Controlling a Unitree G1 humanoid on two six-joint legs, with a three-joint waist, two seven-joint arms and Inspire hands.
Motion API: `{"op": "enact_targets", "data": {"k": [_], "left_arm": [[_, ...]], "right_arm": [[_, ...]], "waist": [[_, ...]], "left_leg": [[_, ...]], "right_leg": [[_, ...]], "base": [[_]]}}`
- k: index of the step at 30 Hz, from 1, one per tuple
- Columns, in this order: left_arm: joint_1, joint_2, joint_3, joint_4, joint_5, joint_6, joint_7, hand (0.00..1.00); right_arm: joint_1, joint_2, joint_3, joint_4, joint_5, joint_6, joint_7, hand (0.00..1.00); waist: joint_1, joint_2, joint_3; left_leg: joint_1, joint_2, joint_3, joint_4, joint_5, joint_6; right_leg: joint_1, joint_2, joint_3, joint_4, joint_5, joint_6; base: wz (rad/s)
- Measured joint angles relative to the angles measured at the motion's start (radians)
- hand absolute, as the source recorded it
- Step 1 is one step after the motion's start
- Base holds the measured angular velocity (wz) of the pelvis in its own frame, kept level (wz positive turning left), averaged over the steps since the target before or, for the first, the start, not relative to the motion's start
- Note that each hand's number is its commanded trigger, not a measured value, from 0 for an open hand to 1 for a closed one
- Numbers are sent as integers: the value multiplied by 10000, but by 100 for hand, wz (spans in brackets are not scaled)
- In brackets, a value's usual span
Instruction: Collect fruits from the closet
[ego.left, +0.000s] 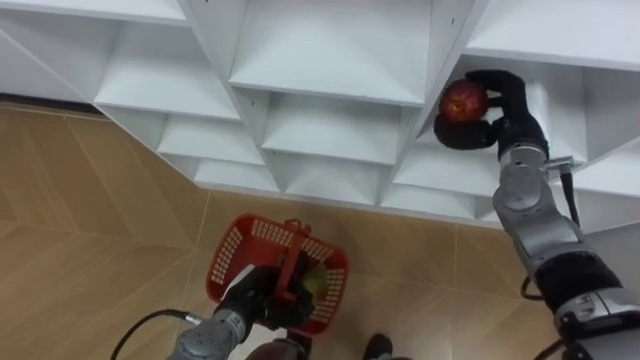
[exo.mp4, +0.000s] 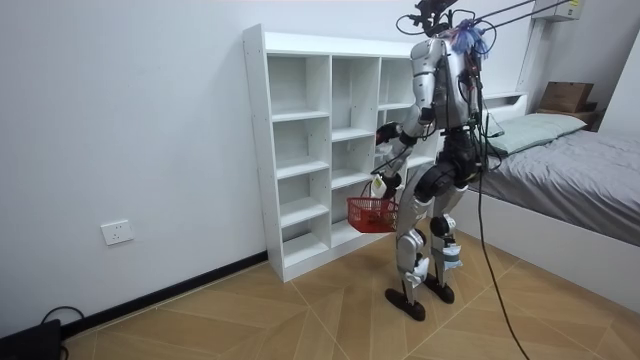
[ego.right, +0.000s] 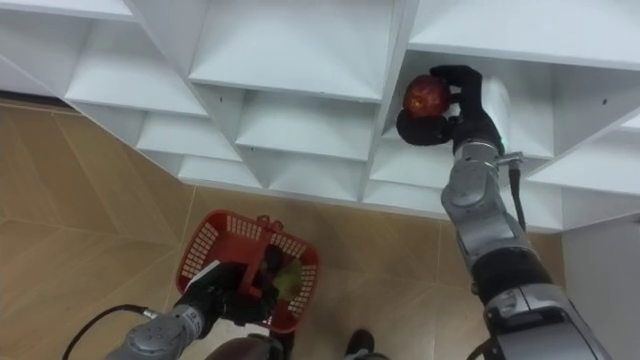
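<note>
The white closet (ego.left: 330, 60) spans the top of the eye views, and its upper shelves and outer columns are cut off by the frame edges. In the room view the robot stands facing it, with a bed (exo.mp4: 570, 160) at the right of the frame. Low in the eye view, over the wooden floor (ego.left: 90, 200), hangs a red basket (ego.left: 232, 250). The left hand (ego.left: 262, 303) is curled round the basket's handle, though the fingers are partly hidden behind it. A green fruit (ego.left: 315, 281) lies inside, partly covered by the left hand's fingers. At upper right, the right hand (ego.left: 508, 115) is clamped on a red fruit (ego.left: 463, 101), fingers over it and thumb beneath, at the mouth of a compartment.
</note>
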Motion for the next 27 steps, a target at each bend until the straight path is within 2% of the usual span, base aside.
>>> {"op": "enact_targets", "data": {"k": [8,10,11,12,13,20,23,27], "left_arm": [[-8,2,5,-4,25,3,-22,100],[-9,-18,14,-40,30,5,-118,100],[-8,-11,30,-53,39,4,-175,100],[-13,6,32,-59,13,4,-252,100],[-36,12,34,-59,1,4,-259,100],[-92,64,36,-61,-37,1,-250,100],[-102,51,52,-61,-206,-8,-247,100],[-98,-2,113,-63,-215,-79,-291,100]], "right_arm": [[156,11,357,-160,-298,-13,429,100],[235,35,358,-170,-320,-11,672,100],[243,53,358,-171,-355,-10,727,100],[265,69,379,-196,-351,11,839,100],[334,68,415,-360,-351,43,894,100],[670,74,612,-869,-6,33,1298,100],[777,122,703,-887,29,31,1533,100],[1349,189,695,-1309,-11,-20,1659,100]], "waist": [[-46,67,-98],[-48,109,-158],[-48,110,-161],[-98,115,-234],[-150,122,-261],[-489,102,-278],[-548,100,-279],[-595,108,-284]], "left_leg": [[568,52,162,-138,1,-1],[807,115,183,-274,10,-14],[882,123,185,-326,13,-18],[930,119,186,-364,19,-18],[992,118,185,-395,27,-18],[1367,126,200,-532,62,-20],[1591,145,273,-596,61,-21],[1942,235,429,-763,63,-27]], "right_leg": [[514,64,110,-230,8,10],[785,165,136,-502,122,17],[851,177,145,-553,142,17],[894,178,156,-580,147,24],[961,188,154,-639,163,30],[1371,236,182,-877,240,52],[1593,267,217,-993,256,59],[2031,379,196,-1387,392,54]], "base": [[-5],[-8],[-9],[-4],[0],[-1],[-6],[-4]]}}
